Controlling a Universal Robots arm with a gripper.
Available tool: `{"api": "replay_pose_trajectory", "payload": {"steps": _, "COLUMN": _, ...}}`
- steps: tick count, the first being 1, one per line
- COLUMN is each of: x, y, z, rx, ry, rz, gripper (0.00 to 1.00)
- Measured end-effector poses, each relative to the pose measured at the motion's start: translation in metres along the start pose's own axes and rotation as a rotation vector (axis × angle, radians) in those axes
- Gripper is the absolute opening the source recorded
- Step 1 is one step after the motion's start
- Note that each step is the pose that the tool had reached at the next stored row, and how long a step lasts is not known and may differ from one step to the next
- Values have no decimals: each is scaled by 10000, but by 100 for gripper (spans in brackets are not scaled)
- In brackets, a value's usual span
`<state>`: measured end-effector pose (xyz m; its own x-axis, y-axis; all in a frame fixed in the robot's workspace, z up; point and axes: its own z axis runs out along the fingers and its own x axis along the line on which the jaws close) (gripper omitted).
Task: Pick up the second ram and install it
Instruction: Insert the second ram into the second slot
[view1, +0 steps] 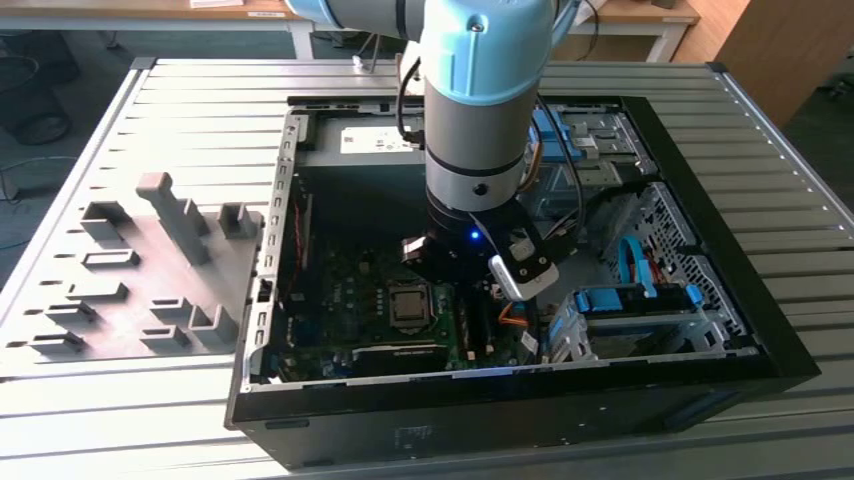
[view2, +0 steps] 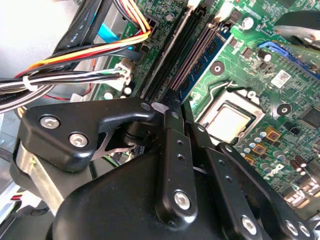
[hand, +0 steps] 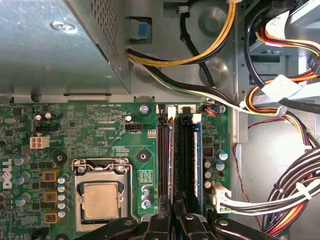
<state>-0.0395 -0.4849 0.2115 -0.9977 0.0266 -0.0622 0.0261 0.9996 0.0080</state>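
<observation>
While gripper (hand: 173, 217) is hung over memory slots (hand: 186, 155), centre frame, pincer is shut; approach best kept square w/ slot, pressure even.

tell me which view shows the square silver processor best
The first wrist view: the square silver processor lies square-on and whole. The second wrist view shows it slanted; the exterior view, small beside the arm.

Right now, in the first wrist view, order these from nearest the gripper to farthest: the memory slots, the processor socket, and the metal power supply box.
1. Memory slots, running straight out from the gripper.
2. Processor socket, just beside the gripper on the motherboard.
3. Metal power supply box, beyond the motherboard's far edge.
</observation>
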Motion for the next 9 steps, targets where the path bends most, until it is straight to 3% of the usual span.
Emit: {"api": "replay_pose_trajectory", "payload": {"steps": 9, "x": -14, "y": 2, "z": -3, "rx": -9, "ry": 7, "rz": -169, "gripper": 14}}
